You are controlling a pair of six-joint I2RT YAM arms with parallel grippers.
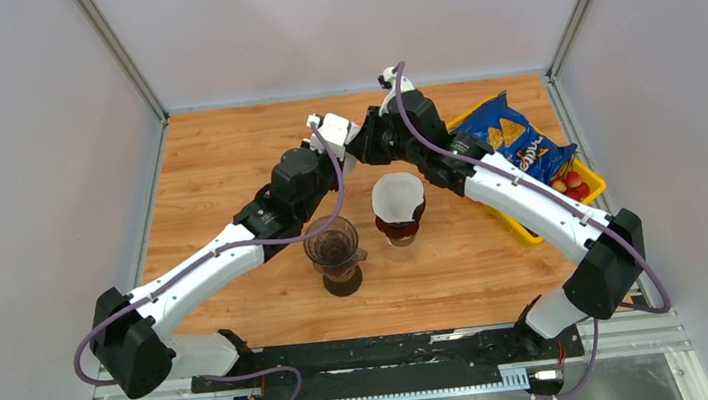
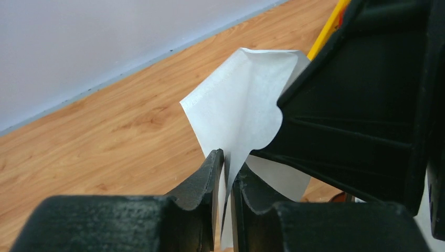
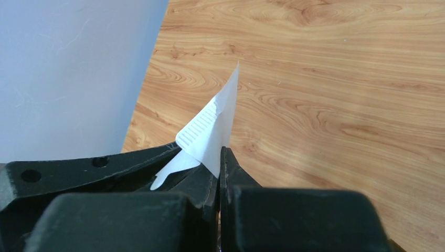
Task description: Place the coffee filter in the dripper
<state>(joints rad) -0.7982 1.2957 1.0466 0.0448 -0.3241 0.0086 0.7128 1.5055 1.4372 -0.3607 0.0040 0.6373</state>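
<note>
A white paper coffee filter (image 2: pixel 241 100) hangs in the air between both grippers, above the far middle of the table. My left gripper (image 2: pixel 228 163) has its jaws drawn in on the filter's lower edge, with the paper running between them. My right gripper (image 3: pixel 220 155) is shut on another corner of the same filter (image 3: pixel 212 126), and its black body (image 2: pixel 357 115) fills the right of the left wrist view. In the top view the two grippers (image 1: pixel 369 143) meet and hide the filter. The clear dripper (image 1: pixel 333 243) stands on a dark base, nearer than the grippers.
A brown cup topped with white filters (image 1: pixel 398 195) stands just right of the dripper. A yellow tray (image 1: pixel 525 231) at the right holds a blue chip bag (image 1: pixel 514 141) and red fruit (image 1: pixel 572 185). Grey walls close off the table's far and side edges.
</note>
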